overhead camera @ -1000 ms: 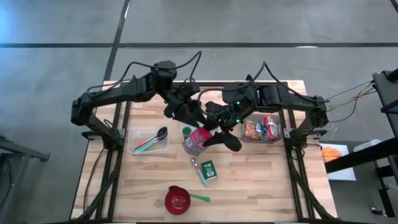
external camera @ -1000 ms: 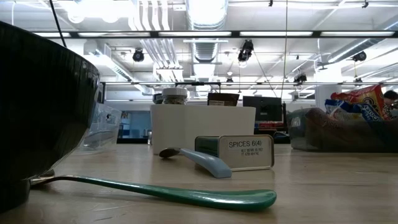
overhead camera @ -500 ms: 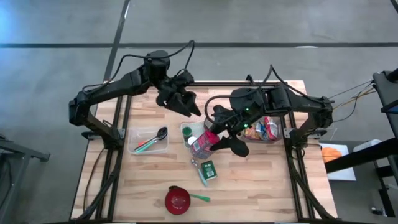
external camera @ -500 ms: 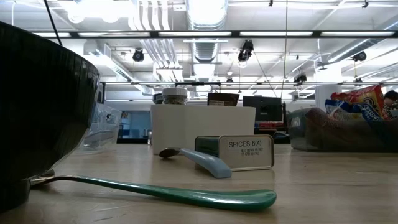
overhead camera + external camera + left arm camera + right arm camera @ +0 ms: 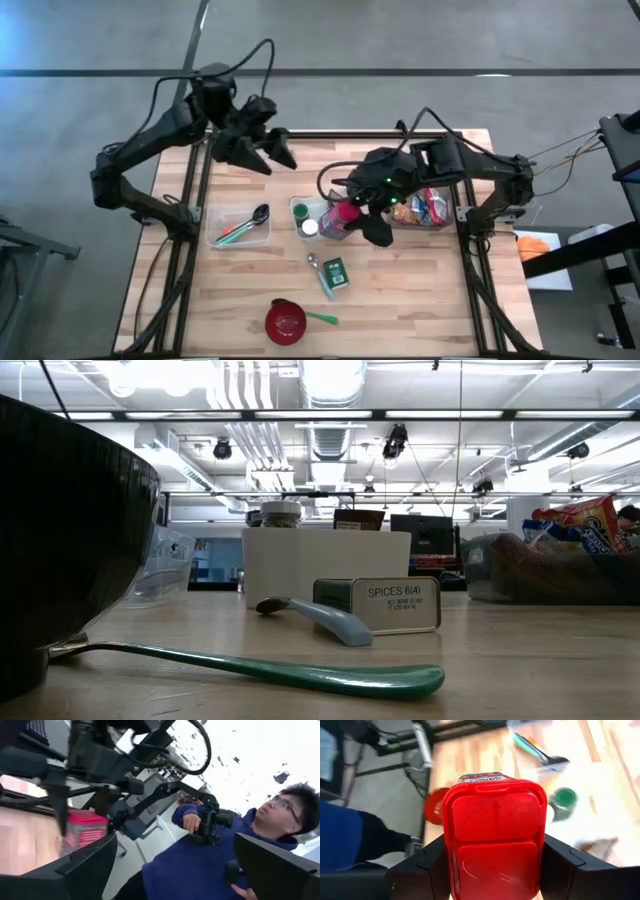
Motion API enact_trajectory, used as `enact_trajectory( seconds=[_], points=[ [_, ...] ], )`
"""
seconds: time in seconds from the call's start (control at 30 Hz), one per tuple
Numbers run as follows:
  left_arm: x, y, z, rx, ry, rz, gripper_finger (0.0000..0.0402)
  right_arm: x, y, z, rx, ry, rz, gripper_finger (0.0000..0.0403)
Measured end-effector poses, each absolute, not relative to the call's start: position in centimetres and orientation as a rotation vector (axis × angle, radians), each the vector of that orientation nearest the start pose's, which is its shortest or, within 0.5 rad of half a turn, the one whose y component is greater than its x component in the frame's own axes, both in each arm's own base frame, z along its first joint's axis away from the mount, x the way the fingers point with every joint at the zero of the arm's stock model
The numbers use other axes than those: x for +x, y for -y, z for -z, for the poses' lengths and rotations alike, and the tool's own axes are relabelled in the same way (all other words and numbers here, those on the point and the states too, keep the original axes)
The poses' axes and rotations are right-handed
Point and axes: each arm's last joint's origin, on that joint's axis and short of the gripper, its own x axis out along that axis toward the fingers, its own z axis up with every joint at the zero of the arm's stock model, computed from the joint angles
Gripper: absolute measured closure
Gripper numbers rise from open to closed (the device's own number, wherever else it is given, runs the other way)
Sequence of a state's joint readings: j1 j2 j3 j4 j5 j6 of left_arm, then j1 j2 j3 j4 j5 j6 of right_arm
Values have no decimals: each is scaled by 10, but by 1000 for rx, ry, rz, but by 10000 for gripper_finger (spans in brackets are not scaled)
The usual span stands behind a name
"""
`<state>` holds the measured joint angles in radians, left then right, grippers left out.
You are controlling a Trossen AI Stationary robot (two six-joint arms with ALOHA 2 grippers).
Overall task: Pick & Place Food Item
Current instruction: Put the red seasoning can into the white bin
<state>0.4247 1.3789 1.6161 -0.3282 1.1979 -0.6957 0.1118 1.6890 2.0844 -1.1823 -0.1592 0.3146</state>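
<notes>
Red-lidded container (image 5: 343, 217) gripped in the right claw (image 5: 352, 214) (lid filling the right wrist view), held over the tabletop (image 5: 420, 290) at frame centre beside the white bin (image 5: 303, 212), left claw (image 5: 262, 152) spread wide, empty, raised at upper left.

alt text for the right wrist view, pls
The right hand grips a red-lidded container between its two dark fingers, lid filling the frame's centre. Beyond it lies the wooden table, blurred, with a green-lidded jar, a red bowl and utensils in a clear tray.
</notes>
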Motion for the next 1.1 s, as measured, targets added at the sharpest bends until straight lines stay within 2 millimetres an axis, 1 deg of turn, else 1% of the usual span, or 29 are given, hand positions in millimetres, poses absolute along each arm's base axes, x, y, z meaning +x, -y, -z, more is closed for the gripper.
enact_trajectory(
  seconds=[0.1, 0.27, 0.37, 0.47, 0.6, 0.7, 0.87, 0.97, 1.1],
  points=[
    [250, -86, -472, -699, -332, 711, 2, 326, -35, -440, 319, -845, -103, 195],
    [247, -86, -471, -636, -315, 710, 2, 336, -25, -426, 319, -902, -69, 195],
    [247, -87, -470, -646, -324, 708, 2, 335, -18, -420, 318, -948, -46, 195],
    [246, -88, -467, -710, -363, 696, 2, 336, -10, -415, 322, -965, -24, 195],
    [237, -89, -472, -622, -312, 677, 2, 336, 6, -405, 303, -1009, 3, 195],
    [232, -87, -476, -581, -280, 639, 2, 337, 19, -392, 301, -1051, 28, 195],
    [232, -88, -476, -581, -278, 629, 2, 340, 34, -361, 252, -1128, 44, 195],
    [231, -88, -476, -578, -277, 628, 2, 343, 38, -342, 164, -1153, 36, 195],
    [231, -89, -475, -582, -279, 623, 2, 348, 39, -324, 108, -1153, 2, 195]
  ],
)
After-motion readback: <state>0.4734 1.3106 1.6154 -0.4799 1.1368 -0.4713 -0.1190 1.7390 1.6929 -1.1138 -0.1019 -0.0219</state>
